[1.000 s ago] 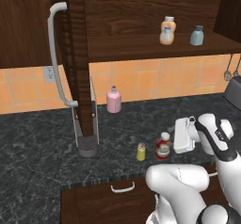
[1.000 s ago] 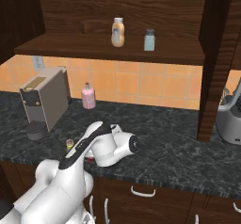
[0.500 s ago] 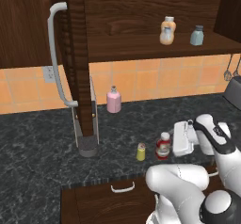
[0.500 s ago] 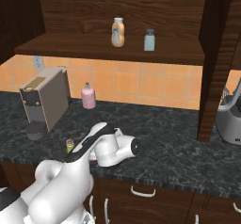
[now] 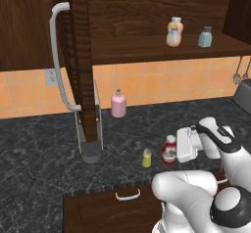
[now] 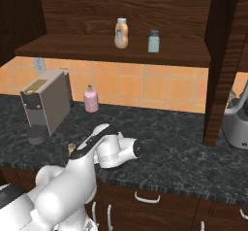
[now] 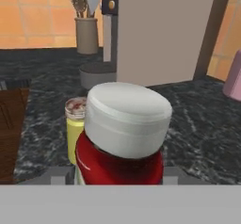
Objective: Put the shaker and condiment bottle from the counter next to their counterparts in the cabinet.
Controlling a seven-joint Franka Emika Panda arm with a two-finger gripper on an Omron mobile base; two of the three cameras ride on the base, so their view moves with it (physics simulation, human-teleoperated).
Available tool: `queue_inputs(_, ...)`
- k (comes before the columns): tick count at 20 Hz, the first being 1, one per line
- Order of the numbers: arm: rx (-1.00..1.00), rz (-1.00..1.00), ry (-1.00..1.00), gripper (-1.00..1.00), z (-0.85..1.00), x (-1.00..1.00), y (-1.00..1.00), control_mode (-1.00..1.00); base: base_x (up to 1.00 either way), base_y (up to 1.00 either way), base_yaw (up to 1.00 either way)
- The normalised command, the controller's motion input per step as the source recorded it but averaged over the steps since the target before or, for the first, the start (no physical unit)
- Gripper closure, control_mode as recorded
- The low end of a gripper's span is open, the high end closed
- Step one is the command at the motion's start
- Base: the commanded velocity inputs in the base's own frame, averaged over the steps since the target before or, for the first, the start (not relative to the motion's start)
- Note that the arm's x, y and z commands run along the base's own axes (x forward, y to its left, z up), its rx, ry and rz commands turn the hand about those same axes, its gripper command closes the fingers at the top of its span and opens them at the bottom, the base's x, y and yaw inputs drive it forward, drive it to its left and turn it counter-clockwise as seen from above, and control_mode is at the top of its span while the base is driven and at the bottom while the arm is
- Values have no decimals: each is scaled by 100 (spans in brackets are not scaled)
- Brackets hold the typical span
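The counter [image 5: 39, 163] is dark marbled stone, faintly glossy; above it the cabinet [image 5: 142, 16] is dark grained wood, its bar handle [image 5: 58, 56] smooth grey metal; the condiment bottle [image 7: 120, 145] looks glossy red plastic, cap matt white.

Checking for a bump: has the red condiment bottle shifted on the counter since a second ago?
No. The condiment bottle stands beside the shaker, same spot on the counter.
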Motion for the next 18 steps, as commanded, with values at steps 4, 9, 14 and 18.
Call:
queue_inputs(4, 0, 0, 0, 100, 13, 0, 0, -100, 0, 0, 0)
queue_inputs(9, 0, -1, -2, 100, 62, -3, 0, -100, 0, 0, 0)
queue_inputs(14, -4, -12, -9, 100, 69, -2, 5, -100, 0, 0, 0)
queue_inputs(18, -10, -15, -5, 100, 79, -2, 1, -100, 0, 0, 0)
